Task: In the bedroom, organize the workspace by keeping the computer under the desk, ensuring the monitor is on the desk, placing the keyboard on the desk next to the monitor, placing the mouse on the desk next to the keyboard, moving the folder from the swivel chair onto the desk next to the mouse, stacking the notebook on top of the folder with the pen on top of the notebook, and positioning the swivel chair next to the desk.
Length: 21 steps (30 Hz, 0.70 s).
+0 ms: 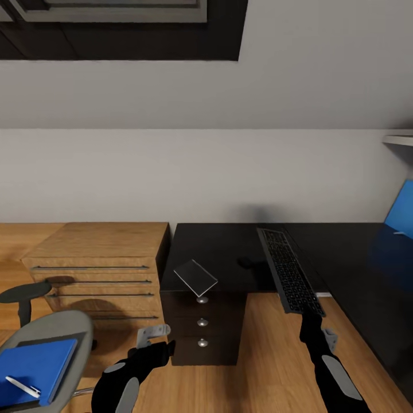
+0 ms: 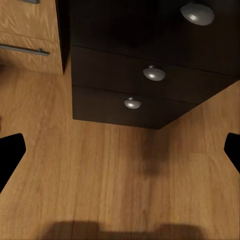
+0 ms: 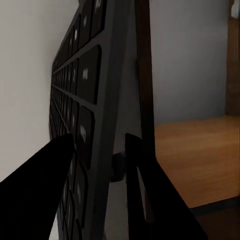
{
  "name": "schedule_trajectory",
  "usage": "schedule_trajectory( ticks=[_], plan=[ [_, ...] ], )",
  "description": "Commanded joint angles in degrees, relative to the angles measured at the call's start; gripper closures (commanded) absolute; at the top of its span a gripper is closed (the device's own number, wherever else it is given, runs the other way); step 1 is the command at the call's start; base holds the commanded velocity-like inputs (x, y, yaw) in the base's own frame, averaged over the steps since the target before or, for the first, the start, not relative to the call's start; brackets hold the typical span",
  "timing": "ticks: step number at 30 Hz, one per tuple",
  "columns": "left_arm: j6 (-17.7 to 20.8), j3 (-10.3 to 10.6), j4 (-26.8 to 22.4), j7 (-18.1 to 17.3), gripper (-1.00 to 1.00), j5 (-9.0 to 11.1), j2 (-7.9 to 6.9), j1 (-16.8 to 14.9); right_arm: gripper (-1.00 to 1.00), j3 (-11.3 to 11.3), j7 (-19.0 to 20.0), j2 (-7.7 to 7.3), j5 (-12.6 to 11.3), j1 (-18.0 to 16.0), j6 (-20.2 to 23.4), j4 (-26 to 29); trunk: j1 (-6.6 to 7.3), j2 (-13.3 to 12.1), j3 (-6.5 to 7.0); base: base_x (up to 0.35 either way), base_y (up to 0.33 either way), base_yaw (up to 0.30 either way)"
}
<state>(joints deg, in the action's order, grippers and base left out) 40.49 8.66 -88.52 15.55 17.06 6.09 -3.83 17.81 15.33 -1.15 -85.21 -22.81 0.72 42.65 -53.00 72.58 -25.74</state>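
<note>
My right gripper (image 1: 310,316) is shut on the near end of the long dark keyboard (image 1: 288,275), which reaches out over the glossy black desk (image 1: 229,252). In the right wrist view the keyboard (image 3: 85,125) stands edge-on between the two black fingers (image 3: 150,200). A grey glossy notebook (image 1: 195,277) lies at the desk's front left edge, above the drawers. At lower left, the swivel chair (image 1: 57,327) carries the blue folder (image 1: 35,367) with a white pen (image 1: 23,387) on it. My left gripper (image 1: 158,339) hangs open over the floor in front of the desk drawers (image 2: 125,65).
A light wooden chest (image 1: 97,269) with bar handles stands left of the desk. A blue panel (image 1: 401,215) leans at the far right under a shelf (image 1: 401,139). The chair's black armrest (image 1: 23,292) is near the chest. Wood floor (image 2: 120,170) lies between my arms.
</note>
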Motion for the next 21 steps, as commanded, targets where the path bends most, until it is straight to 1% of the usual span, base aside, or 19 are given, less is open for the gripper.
schedule_trajectory(
  ticks=[1,21],
  plan=[
    [0.2,0.0,-0.1,0.5,-1.00,0.6,0.02,0.0,1.00,0.0,0.2,0.00,-0.6,0.0,0.1,0.0,-0.23,0.5,-0.24,0.000,0.000,0.000],
    [0.2,0.0,-0.1,0.5,-1.00,0.6,0.11,0.0,1.00,0.1,0.2,0.01,-0.6,0.0,0.0,-0.1,-4.62,8.5,-3.83,0.000,0.000,0.000]
  ],
)
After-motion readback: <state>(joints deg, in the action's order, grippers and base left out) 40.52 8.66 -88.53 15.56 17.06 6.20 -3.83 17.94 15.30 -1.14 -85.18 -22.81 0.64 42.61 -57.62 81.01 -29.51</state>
